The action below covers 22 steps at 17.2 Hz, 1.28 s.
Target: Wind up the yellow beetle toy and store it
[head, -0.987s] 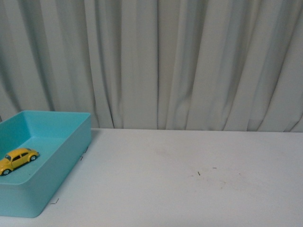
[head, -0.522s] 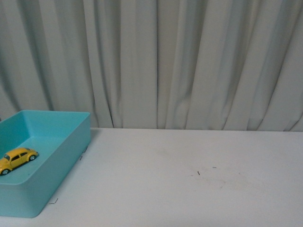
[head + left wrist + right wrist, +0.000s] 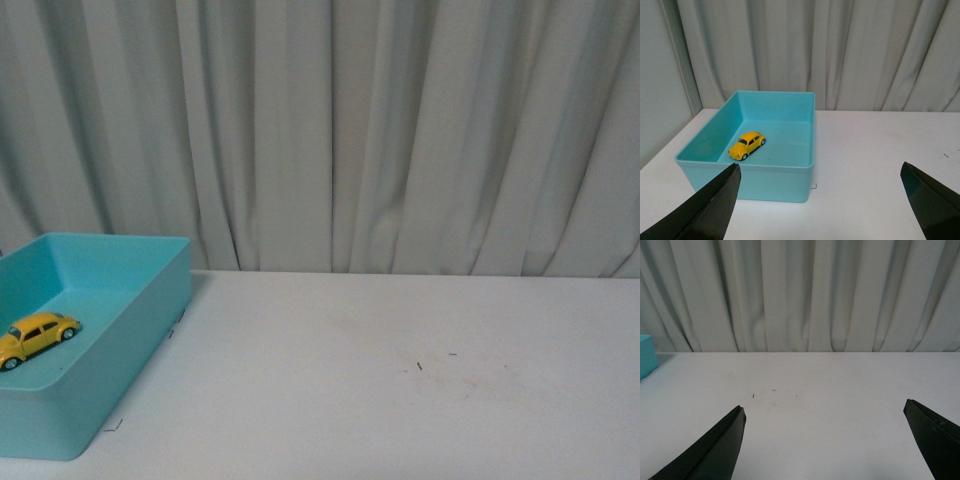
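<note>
Item: small glossy yellow beetle toy (image 3: 747, 145), inside teal rectangular plastic bin (image 3: 790, 176), ten o'clock on white surface (image 3: 400, 400). Left claw (image 3: 820, 210) and right claw (image 3: 825, 445) spread, empty. Risk: toy rolling against bin wall if spring is wound.

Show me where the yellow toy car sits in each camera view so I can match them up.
Front view: yellow toy car at the far left, inside the teal bin.
Left wrist view: car left of centre, on the bin's floor.
Right wrist view: car not visible.
Shared landmark: the teal bin, just a corner in the right wrist view.
</note>
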Tool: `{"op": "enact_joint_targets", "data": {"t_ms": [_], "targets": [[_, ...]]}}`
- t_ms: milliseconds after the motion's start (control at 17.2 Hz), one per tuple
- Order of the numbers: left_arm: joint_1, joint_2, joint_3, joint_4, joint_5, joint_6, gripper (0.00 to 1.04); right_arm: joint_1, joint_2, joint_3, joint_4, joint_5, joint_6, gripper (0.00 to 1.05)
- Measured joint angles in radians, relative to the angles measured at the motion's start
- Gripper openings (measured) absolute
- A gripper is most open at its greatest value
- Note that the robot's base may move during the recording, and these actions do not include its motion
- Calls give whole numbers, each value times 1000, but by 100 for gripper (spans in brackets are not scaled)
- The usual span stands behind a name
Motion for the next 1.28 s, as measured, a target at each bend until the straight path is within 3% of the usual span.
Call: {"op": "enact_joint_targets", "data": {"t_ms": [1277], "targets": [[0, 0, 0, -1, 2, 0, 98, 0, 0, 0, 0, 0, 0, 98]]}}
